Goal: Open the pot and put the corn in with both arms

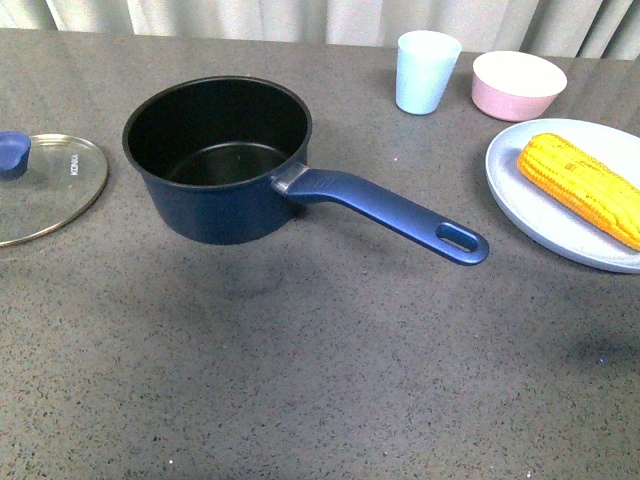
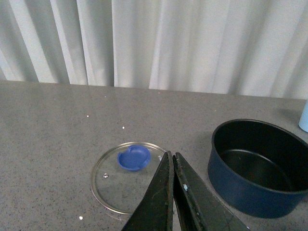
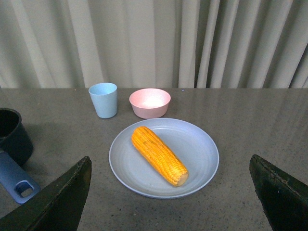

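Observation:
The dark blue pot [image 1: 220,165] stands open in the middle of the table, black inside and empty, its long handle [image 1: 395,212] pointing right. Its glass lid [image 1: 40,185] with the blue knob [image 1: 12,153] lies flat on the table to the left. The yellow corn [image 1: 582,186] lies on a pale blue plate [image 1: 545,215] at the right. In the left wrist view my left gripper [image 2: 172,156] is shut and empty, above the lid [image 2: 126,178], beside the pot [image 2: 257,166]. My right gripper [image 3: 171,166] is open wide, above the corn [image 3: 159,155].
A pale blue cup [image 1: 426,70] and a pink bowl [image 1: 517,84] stand at the back right, behind the plate. White curtains hang behind the table's far edge. Neither arm shows in the front view.

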Robot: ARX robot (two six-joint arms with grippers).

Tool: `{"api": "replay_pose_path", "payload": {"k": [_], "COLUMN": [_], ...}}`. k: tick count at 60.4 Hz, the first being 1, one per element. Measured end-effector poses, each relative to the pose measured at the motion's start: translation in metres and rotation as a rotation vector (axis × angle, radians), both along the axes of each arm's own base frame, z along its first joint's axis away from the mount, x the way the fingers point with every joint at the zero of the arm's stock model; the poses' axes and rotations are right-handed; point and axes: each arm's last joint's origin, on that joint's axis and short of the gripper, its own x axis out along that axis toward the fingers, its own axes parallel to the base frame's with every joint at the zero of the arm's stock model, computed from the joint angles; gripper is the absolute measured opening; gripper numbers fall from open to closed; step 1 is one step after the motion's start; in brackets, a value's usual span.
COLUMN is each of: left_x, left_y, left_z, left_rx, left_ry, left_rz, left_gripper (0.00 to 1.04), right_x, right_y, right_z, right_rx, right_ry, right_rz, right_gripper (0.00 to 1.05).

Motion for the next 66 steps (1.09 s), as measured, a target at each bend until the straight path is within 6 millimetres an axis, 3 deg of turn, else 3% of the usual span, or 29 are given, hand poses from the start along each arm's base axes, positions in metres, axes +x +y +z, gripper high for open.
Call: {"api": "replay_pose_path", "payload": {"k": [32,66], "left_x": [-0.026,-0.041], "left_y": [0.000,0.000], "left_z": [0.006,0.007], "left_rx": [0.001,0.001], "left_ry": [-0.019,-0.022], "left_rz": [0.000,0.000], "left_gripper": [0.02,0.02], "right_x": [0.000,0.000], "right_y": [0.000,0.000], "right_z": [0.000,0.000], "right_rx": [0.000,0.000], "right_ry": [0.000,0.000], "right_rz": [0.000,0.000], "right_gripper": [0.96,0.96]}}
